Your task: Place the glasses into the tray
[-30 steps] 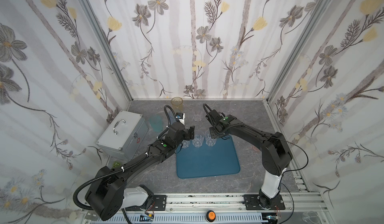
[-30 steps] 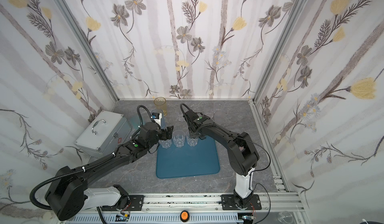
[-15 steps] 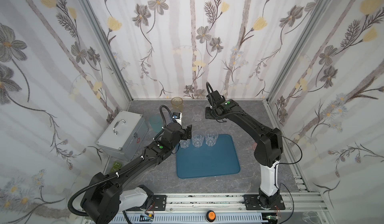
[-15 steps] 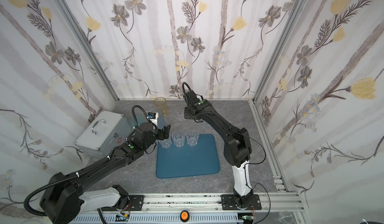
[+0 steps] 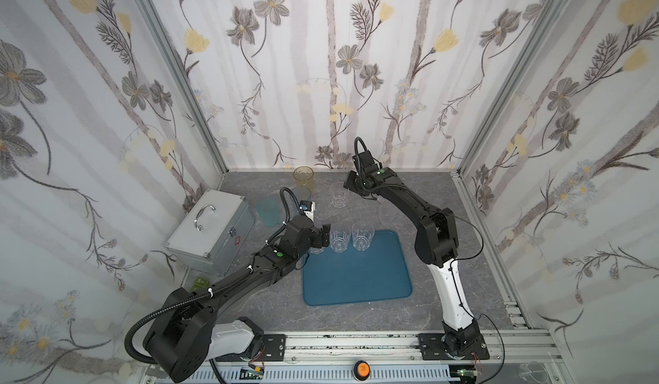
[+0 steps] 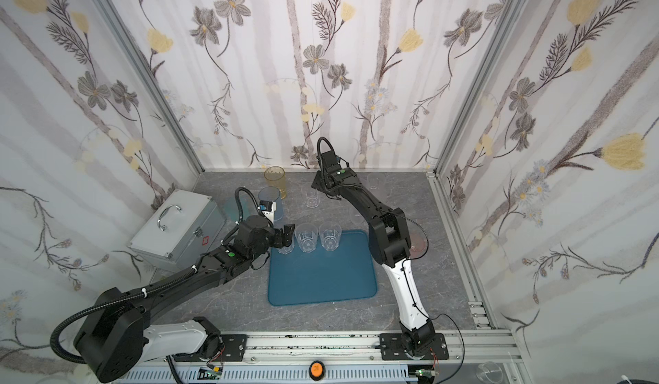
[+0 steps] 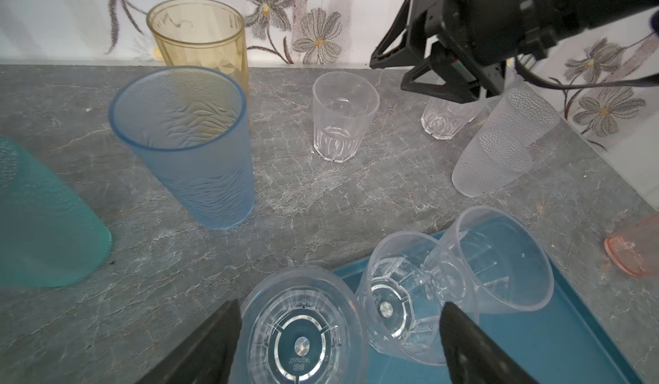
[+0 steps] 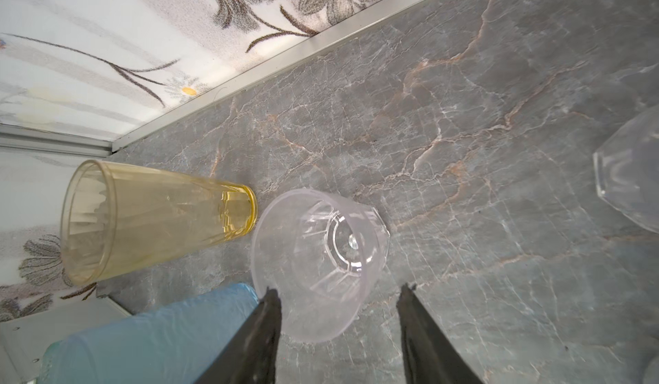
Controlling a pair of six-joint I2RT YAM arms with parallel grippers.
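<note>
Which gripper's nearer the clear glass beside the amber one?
Right. Right gripper hangs open close over the clear glass; left gripper is at the tray corner, straddling another glass.

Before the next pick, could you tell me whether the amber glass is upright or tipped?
Upright: the amber glass stands on its base, mouth facing up.

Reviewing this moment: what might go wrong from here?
1. The left gripper is open over the corner glass at the tray corner; one finger sits near the neighbouring glass and may knock it.
2. The right gripper is above and beside the far clear glass; one finger is near its rim and may nudge it.
</note>
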